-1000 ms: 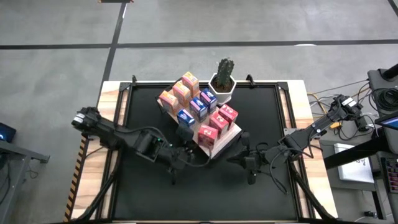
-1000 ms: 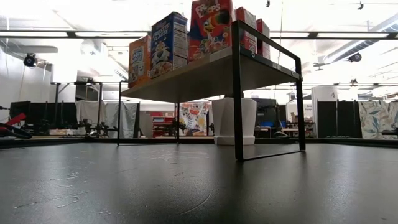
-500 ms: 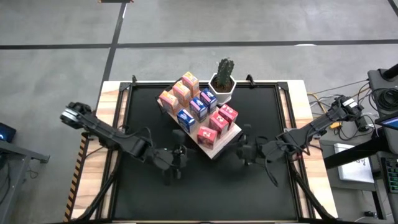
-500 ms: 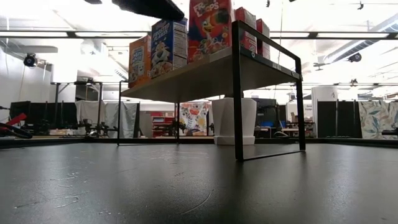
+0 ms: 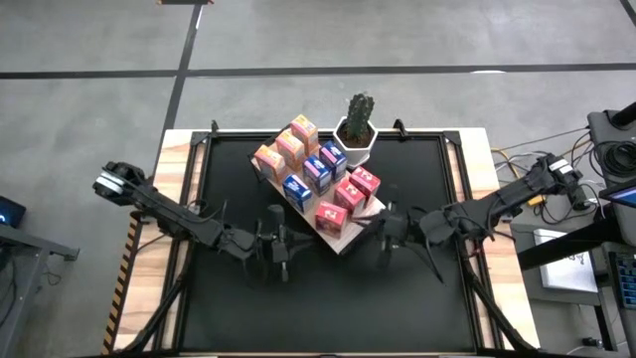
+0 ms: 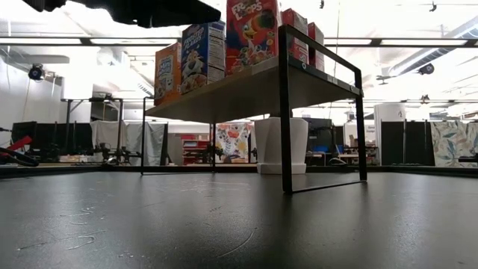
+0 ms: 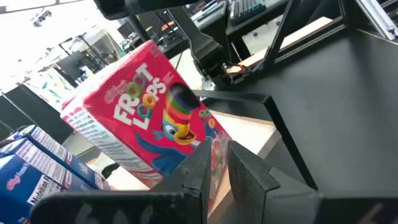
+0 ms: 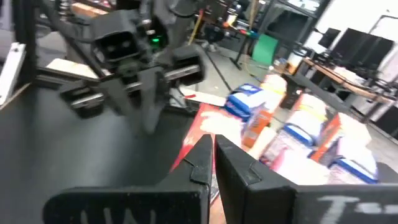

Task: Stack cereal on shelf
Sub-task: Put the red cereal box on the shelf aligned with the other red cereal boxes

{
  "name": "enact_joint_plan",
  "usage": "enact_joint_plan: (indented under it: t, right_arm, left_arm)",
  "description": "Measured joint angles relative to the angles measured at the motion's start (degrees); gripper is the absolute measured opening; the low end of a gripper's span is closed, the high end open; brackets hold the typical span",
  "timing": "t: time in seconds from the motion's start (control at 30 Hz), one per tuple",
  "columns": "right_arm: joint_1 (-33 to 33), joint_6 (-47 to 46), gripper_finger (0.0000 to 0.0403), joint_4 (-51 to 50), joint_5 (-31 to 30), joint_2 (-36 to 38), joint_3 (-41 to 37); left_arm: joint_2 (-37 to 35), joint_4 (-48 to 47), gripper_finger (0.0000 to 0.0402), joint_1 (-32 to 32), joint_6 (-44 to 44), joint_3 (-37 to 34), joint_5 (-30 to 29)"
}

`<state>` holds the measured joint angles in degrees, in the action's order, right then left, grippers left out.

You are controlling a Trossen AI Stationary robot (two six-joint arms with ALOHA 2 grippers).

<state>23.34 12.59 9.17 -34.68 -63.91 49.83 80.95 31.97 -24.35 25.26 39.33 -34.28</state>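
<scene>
Nine cereal boxes [image 5: 316,172] stand in rows on the shelf [image 5: 341,237], mid-tabletop [image 5: 417,298] beside the cactus pot [image 5: 356,134]. Both grippers hover off the shelf's near edge — left gripper [image 5: 281,244] fingers nearly together, seemingly holding nothing; right gripper [image 5: 386,232] fingers closed, empty.

a cactus [image 5: 360,109] in a white pot [image 5: 355,138], black tabletop [image 5: 238,184].

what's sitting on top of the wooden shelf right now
Nine small cardboard cereal boxes stand in three rows on the light-wood shelf: orange, blue, red. The low view shows only the nearest boxes; those behind are covered.
</scene>
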Motion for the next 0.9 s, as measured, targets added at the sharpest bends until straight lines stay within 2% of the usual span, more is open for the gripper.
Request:
enact_joint_plan:
  t: [0.47,0.7,0.9]
  right_arm:
    - [-5.9,0.45,0.0009,-11.47,0.8,-0.05,9.03]
    - [-7.19,2.75,0.0009,-11.0,6.31,-0.89,9.14]
    - [-6.72,4.95,0.0009,-8.94,6.83,-4.9,9.04]
  left_arm:
    - [0.46,0.34,0.0036,1.02,0.6,-0.05,-1.27]
    - [0.46,0.32,0.0036,1.3,0.78,-0.05,-1.3]
    - [-0.23,0.33,0.0036,1.32,0.82,-0.07,-1.25]
